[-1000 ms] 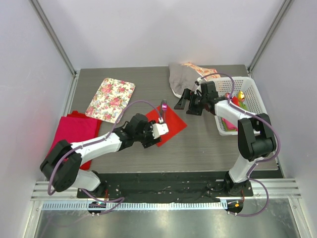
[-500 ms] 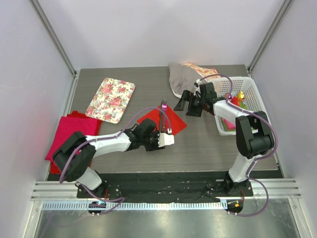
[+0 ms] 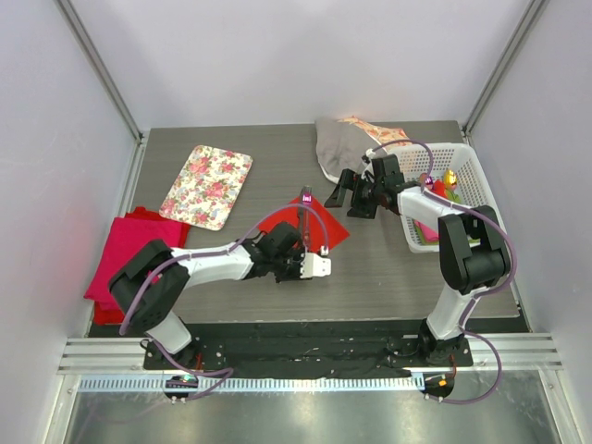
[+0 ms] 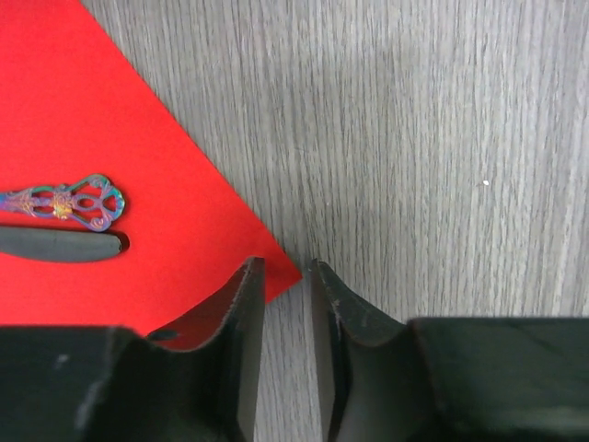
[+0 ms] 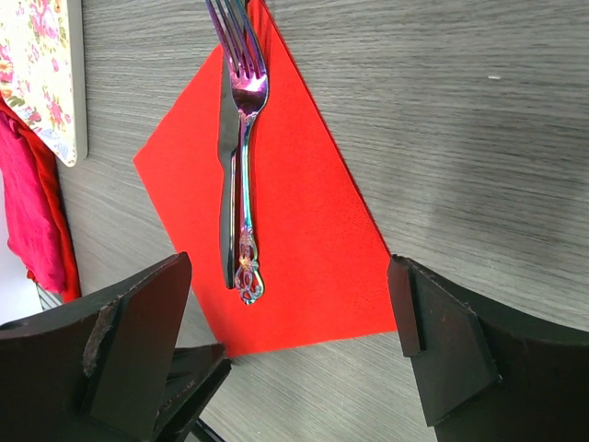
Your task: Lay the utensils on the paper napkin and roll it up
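- Judged step: take the near corner of the paper napkin [image 4: 110,138] to start the roll.
- The left end effector [image 4: 285,276] sits low on the tabletop [image 4: 442,138]. Its jaws are narrowly parted astride that corner, with no paper visibly pinched.
- Close on the paper alone, then lift low and fold towards the fork [image 5: 244,138] and knife [image 5: 227,166] without nudging them.
- The right end effector [image 5: 287,267] hangs beside the napkin, spread wide and empty.
- The left wrist view shows the corner at the jaw gap, which the top view hides under the arm.
- The right wrist view shows both utensils cut off at the top edge, side by side along the napkin's diagonal. The left wrist view shows only their handle ends.
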{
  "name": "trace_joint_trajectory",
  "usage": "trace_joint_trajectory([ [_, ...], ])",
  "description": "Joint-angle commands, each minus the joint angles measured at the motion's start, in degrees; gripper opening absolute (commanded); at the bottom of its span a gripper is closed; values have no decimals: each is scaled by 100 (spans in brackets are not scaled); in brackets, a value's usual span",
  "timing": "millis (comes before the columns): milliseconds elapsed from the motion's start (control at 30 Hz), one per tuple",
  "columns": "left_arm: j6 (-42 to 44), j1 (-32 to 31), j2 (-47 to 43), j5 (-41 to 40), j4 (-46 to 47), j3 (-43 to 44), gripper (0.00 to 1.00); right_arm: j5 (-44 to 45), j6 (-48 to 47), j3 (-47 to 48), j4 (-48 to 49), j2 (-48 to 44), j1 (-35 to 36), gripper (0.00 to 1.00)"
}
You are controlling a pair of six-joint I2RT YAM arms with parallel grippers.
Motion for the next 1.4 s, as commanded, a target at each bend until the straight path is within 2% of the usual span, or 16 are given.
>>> trace_joint_trajectory([
  [0,193,-62,157,18,-150,238,27,-58,-64,173,192,-29,38,97],
  [167,246,-71,298,-96,-159,353,18,-58,-64,173,192,-55,38,97],
  [200,255,-71,307,-105,-203,361,12,-58,-64,173,192,-55,29,97],
  [400,255,-194,184,-114,-317,414,0,-67,-38,235,183,-46,29,97],
  [700,97,-230,26,-219,-528,730,0,-23,-29,182,148,-125,38,98],
  [833,132,-116,78,-228,-721,1116,0,-49,-12,173,139,-125,38,97],
  [1167,290,113,228,-246,-739,1433,0,-93,15,103,148,-143,29,97],
  [1367,290,236,307,-237,-555,1504,0,-155,41,77,183,-117,38,89],
])
